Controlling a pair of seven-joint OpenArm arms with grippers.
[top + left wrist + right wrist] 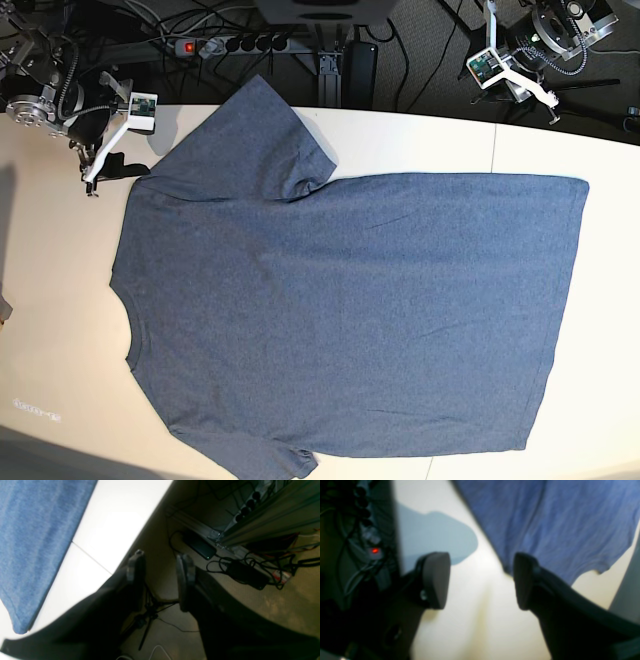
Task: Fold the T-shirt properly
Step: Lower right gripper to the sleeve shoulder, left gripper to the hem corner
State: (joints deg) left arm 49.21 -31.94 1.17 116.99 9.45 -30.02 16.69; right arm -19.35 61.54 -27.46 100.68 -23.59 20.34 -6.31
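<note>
Across the white table the T-shirt is lying spread flat, plain side up, no lettering showing. Collar is pointing to the base view's left, hem to its right, one sleeve reaching toward the far edge, the other running off the near edge. My read: it's laid out like this so edges and corners are reachable for a first fold; no fold is showing yet.

Both arms are sitting back at the far side, off the cloth.

Right gripper is hovering over bare table just beside the far sleeve's edge, jaws spread wide, nothing between them. Its shadow is falling on the tabletop. In the base view it's sitting near the shoulder end, angled down toward the table.

Left gripper is hanging past the table's far edge, over the floor with its cables and a power strip. Jaws are parted, gripping nothing. Hem corner is showing at that view's left, well apart from the fingers.

Judgement: task is at the start; both arms are needing to come in over the cloth before any grasp. Left one is having the longer reach.
</note>
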